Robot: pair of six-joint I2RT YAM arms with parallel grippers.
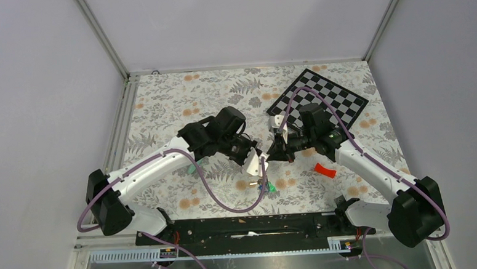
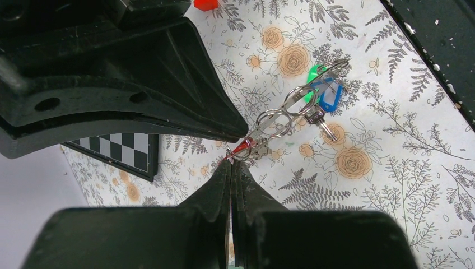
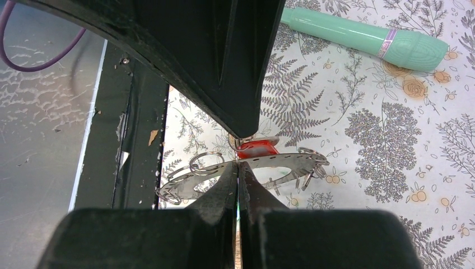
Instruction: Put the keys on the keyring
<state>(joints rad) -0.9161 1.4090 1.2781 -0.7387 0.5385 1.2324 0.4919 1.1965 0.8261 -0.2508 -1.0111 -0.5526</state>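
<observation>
1. When read from the left edge of the top view: bench (image 1: 179, 100) first, then left gripper (image 2: 231, 168) reaching toward centre frame. Clenched tight, apparently pinching the red-tagged key (image 3: 256, 149) by its top edge; hard to tell whether on the tag alone or on metal too.
2. Just right of that, at centre frame: keyring (image 3: 187, 185), held up off the bench, perforated rim touching or just beside the red-tagged key. Long axis left to right across the right wrist view, tilted a little up toward the right.
3. Strung off that rim by split rings (image 2: 274, 119): green-tagged key (image 2: 315, 72) and blue-tagged key (image 2: 330, 96), up and right of the left gripper's tips in the left wrist view, lower centre in the top view. Unclear whether resting on the bench or hanging above it.
4. Next, right gripper (image 3: 239, 168), entering from the right of the top view: clamped on the keyring's near rim about mid-length, tip to tip with the left gripper.
5. Judged the hinge of the coming move: red-tagged key just above the rim, straight beyond the right gripper's tips. Left gripper nearer, holding it; probably a matter of steadying from the right and threading from the left, across the long axis.
6. Farther right, out of play: curved red piece (image 1: 325, 170), checkerboard (image 1: 326, 99) at upper right, mint-green tube (image 3: 364, 36) at the upper right of the right wrist view.
</observation>
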